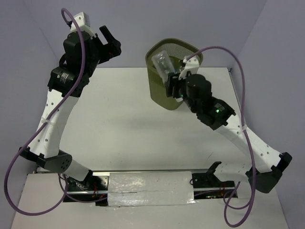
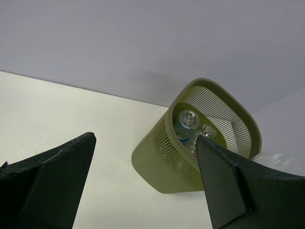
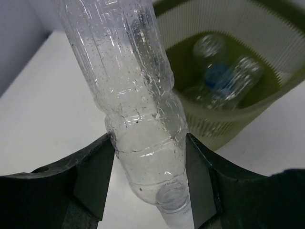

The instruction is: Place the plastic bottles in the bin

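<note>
The right claw (image 3: pixel 148 164) pinches a clear crinkled plastic bottle (image 3: pixel 138 95) close to its narrow end and holds it tilted over the mouth of the olive-green mesh bin (image 1: pixel 164 98). Inside the bin lie other clear bottles (image 3: pixel 209 47), one with a blue label (image 3: pixel 217 76). The left claw (image 1: pixel 112 40) hangs spread and empty, well left of the bin, above the white worktop (image 1: pixel 124 119).

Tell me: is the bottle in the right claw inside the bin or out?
Out: the right claw clamps the clear bottle near the bin rim; other bottles lie inside.
</note>
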